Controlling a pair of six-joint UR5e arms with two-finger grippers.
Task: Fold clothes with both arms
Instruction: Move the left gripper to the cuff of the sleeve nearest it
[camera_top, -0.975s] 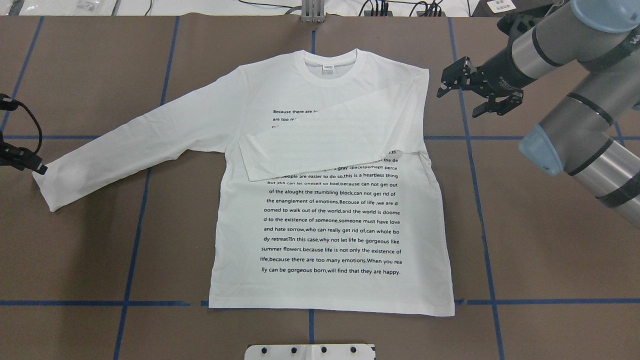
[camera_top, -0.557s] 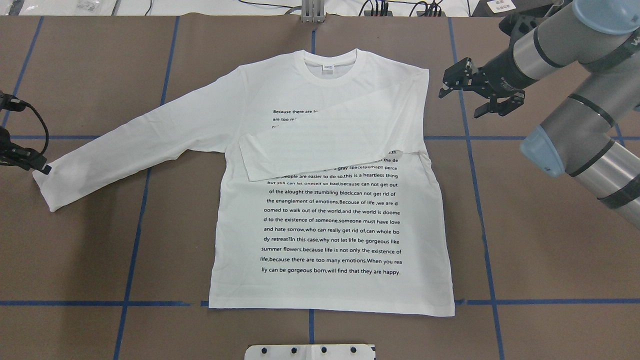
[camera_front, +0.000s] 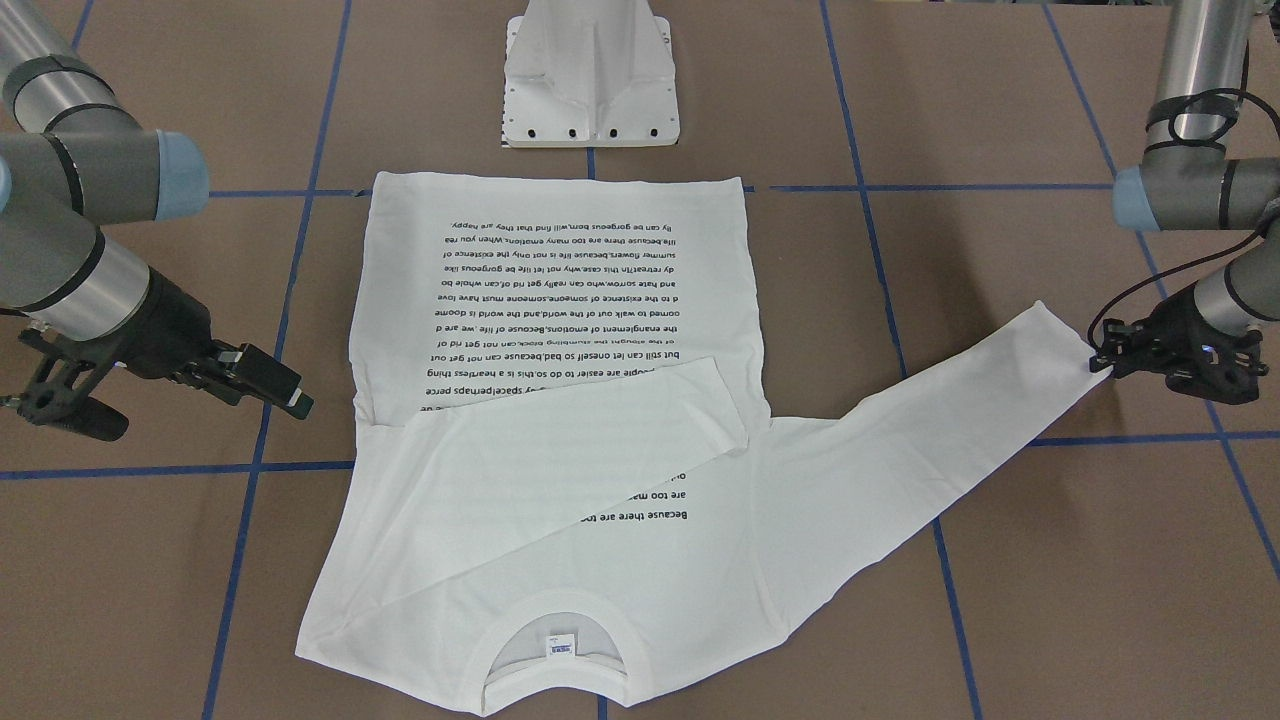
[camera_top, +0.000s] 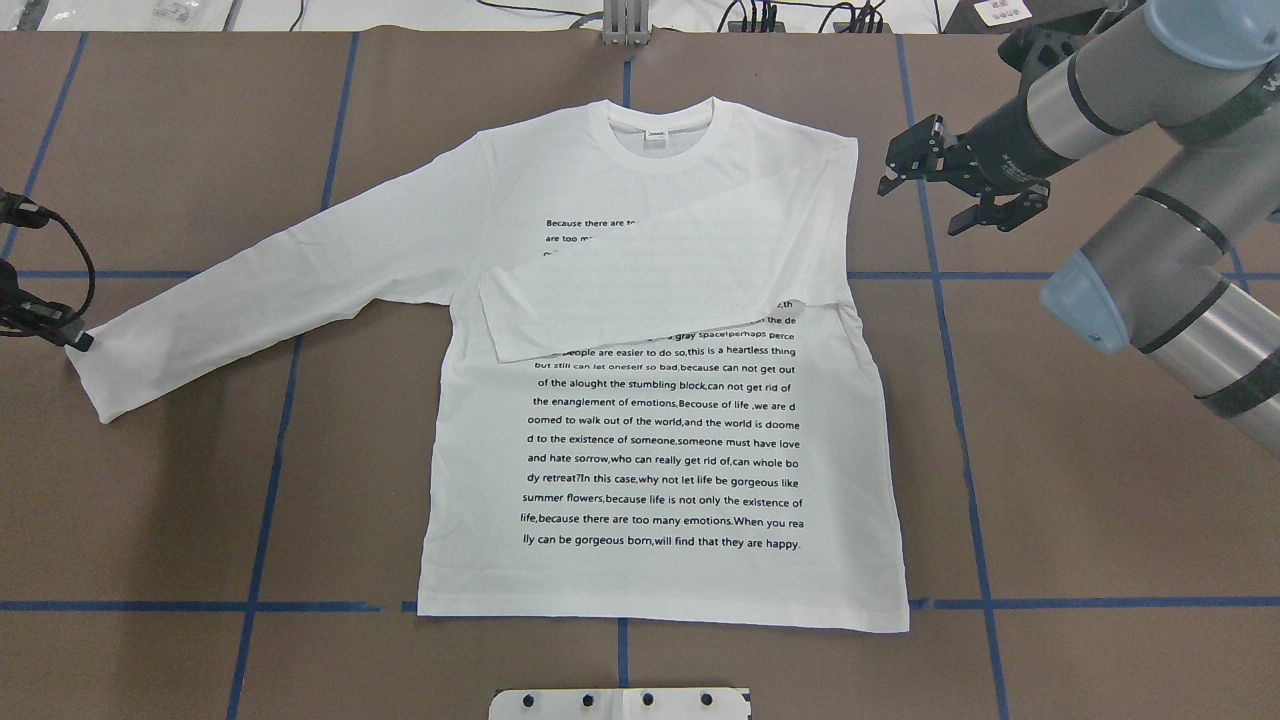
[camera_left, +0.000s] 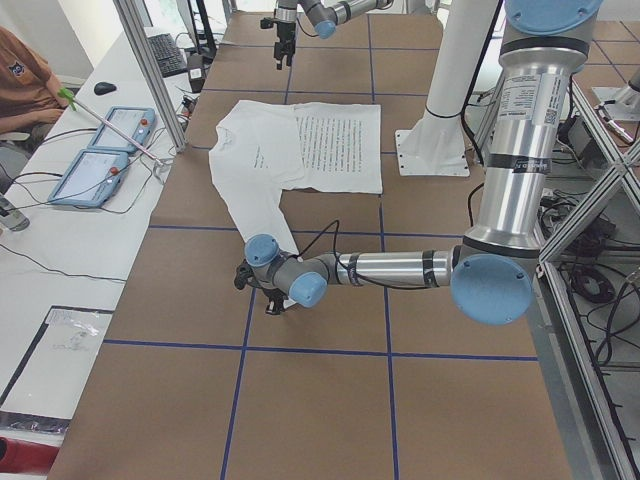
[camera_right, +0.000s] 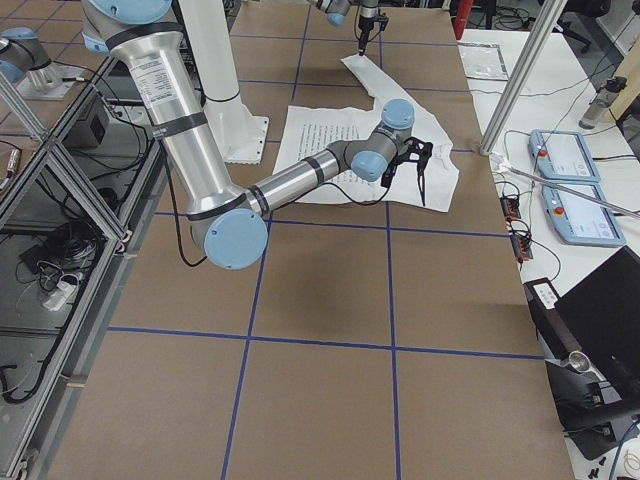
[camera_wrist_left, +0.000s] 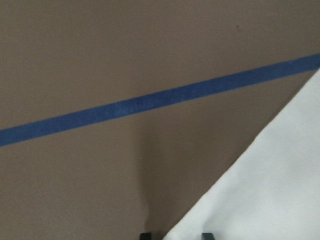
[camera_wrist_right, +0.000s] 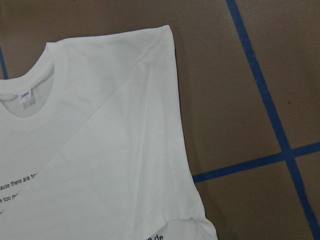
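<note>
The white long-sleeved T-shirt (camera_top: 660, 420) lies flat on the brown table, text side up, collar (camera_top: 660, 135) at the far side. One sleeve (camera_top: 640, 290) is folded across the chest. The other sleeve (camera_top: 270, 290) stretches out to the left. My left gripper (camera_top: 78, 340) is low at that sleeve's cuff (camera_front: 1060, 350), closing on its corner; the left wrist view shows the cuff edge (camera_wrist_left: 260, 190) between the fingertips. My right gripper (camera_top: 925, 190) is open and empty above the table beside the folded shoulder (camera_wrist_right: 160, 65).
The white pedestal base (camera_front: 590, 80) stands at the near edge by the shirt's hem. Blue tape lines (camera_top: 960, 400) cross the table. Operator tablets (camera_left: 110, 150) lie on a side desk past the far edge.
My left gripper has stayed in place at the cuff, its jaws closing. My right gripper has stayed still. The shirt has not moved.
</note>
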